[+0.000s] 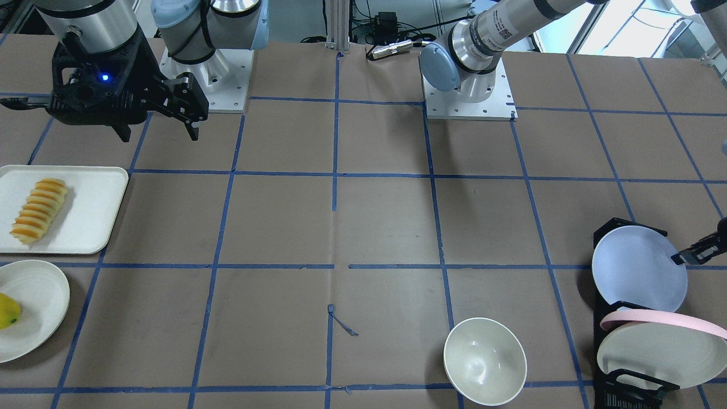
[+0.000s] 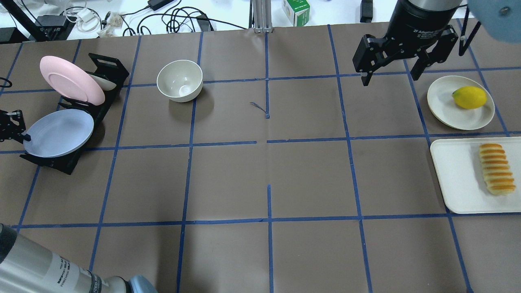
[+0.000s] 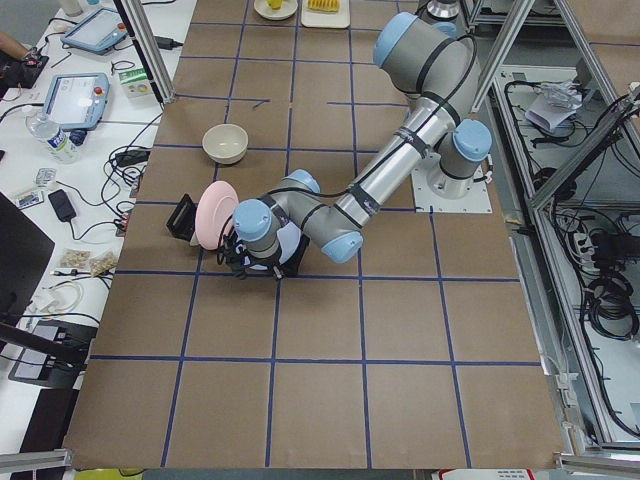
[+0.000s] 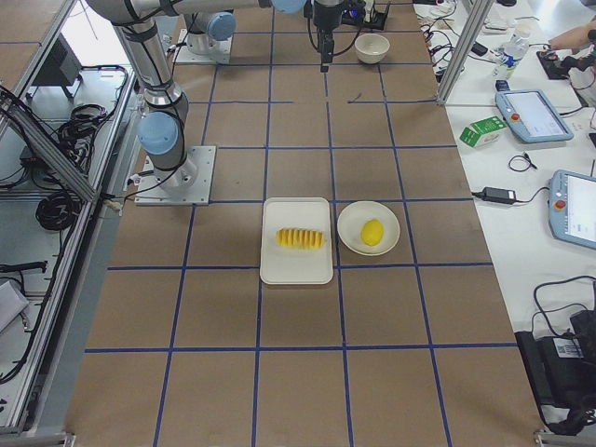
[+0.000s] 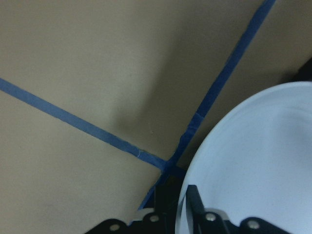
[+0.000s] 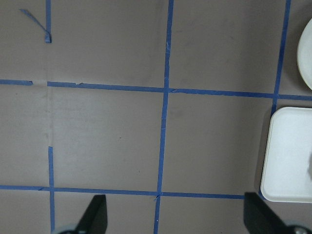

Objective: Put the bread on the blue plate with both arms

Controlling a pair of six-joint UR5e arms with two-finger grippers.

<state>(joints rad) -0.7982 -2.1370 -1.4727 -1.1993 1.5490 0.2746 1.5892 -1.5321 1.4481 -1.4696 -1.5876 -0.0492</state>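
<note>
The left gripper (image 1: pixel 687 255) is at the outer rim of the blue plate (image 2: pixel 59 133). Its jaws straddle that rim, one finger against the plate's face. They are closing on the rim.

The blue plate leans in the near slot of a black rack (image 2: pixel 108 67). A pink plate (image 2: pixel 69 79) stands in the slot just behind the blue plate. The main risk is probably here. A thin, smooth rim held at one edge could slip or swing. A pull that is not clean out of the slot could snag the rack, drag it, or knock the pink plate.

Right of the blue plate and a little farther back sits a white bowl (image 2: pixel 179 80). It is near any low sweep toward the middle of the bench.

Well to the right of the blue plate, the right gripper (image 2: pixel 389 79) hangs above the bench with jaws spread wide and holding nothing.

Farthest from the blue plate, at the opposite end of the bench, a lemon (image 2: pixel 469 97) sits on a cream plate (image 2: pixel 441 110). Beside that, the bread (image 2: pixel 495 168) lies untouched on a white tray (image 2: pixel 456 179). The loaf looks soft, so a hard or off-centre pinch might crush or tip it. A careless descent could also clip the lemon's plate.
</note>
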